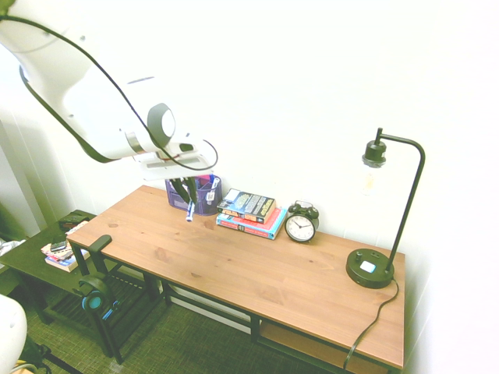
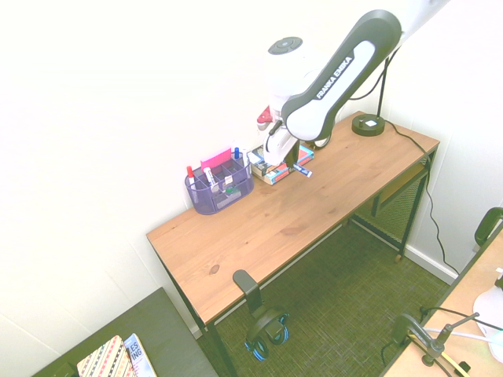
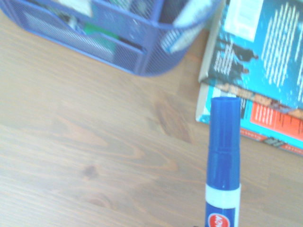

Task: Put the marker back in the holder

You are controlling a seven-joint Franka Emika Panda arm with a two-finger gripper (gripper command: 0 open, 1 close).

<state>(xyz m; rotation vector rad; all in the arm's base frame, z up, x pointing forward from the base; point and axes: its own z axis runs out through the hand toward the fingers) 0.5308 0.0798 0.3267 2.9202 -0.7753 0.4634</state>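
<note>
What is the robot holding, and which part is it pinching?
The gripper holds the blue-capped marker off the desk, away from its cap. The exact spot on the barrel can't be told.

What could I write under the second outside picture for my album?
Robot gripper holding a marker near the purple organiser.

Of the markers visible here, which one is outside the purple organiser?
The blue-capped marker held in the gripper, above the desk; the others, including the red-capped one, stand in the organiser.
</note>
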